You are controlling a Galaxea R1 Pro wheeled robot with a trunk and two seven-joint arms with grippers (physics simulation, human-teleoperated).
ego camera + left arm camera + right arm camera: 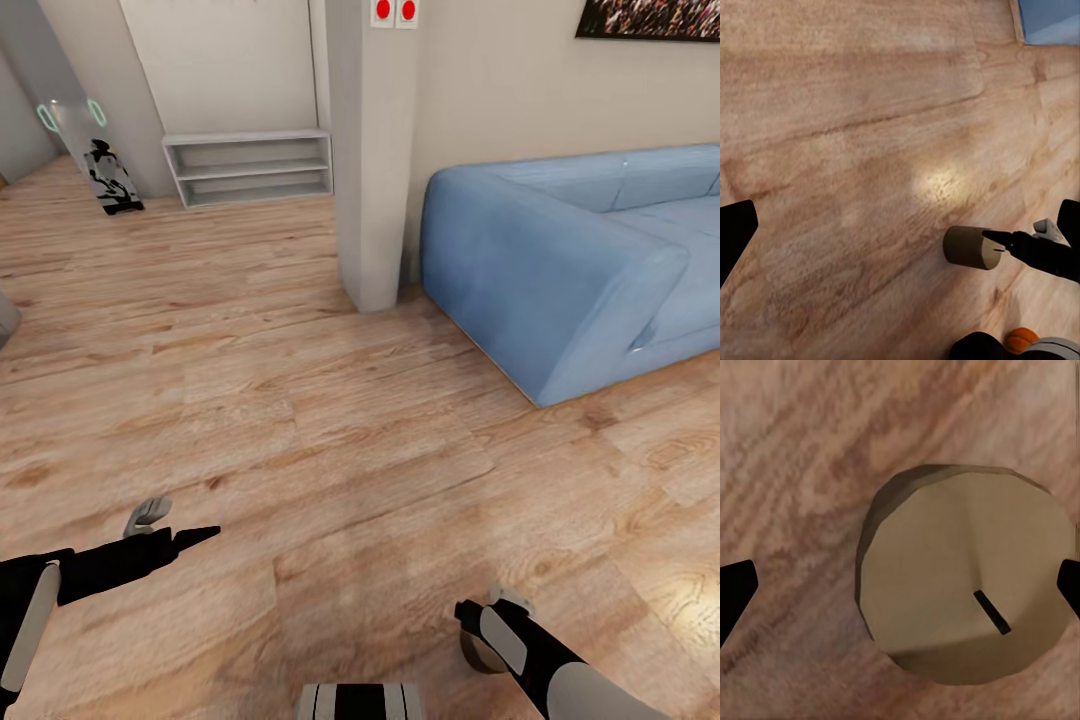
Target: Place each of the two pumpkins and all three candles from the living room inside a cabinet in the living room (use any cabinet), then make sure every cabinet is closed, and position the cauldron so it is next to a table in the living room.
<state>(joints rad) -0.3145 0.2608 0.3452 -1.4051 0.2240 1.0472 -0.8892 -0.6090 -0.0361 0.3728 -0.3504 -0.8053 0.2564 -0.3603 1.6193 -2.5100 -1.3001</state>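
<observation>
Two grippers low over the wood floor.

Your right gripper has its fingers spread wide around a tan candle; it isn't squeezing. Your left gripper is spread wide too, holding nothing. An orange pumpkin peeks beside your arm.

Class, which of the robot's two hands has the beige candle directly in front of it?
The right hand: its wrist view looks straight onto the beige candle, which lies between the spread fingertips. The left hand hangs apart from it, over wooden floor.
</observation>
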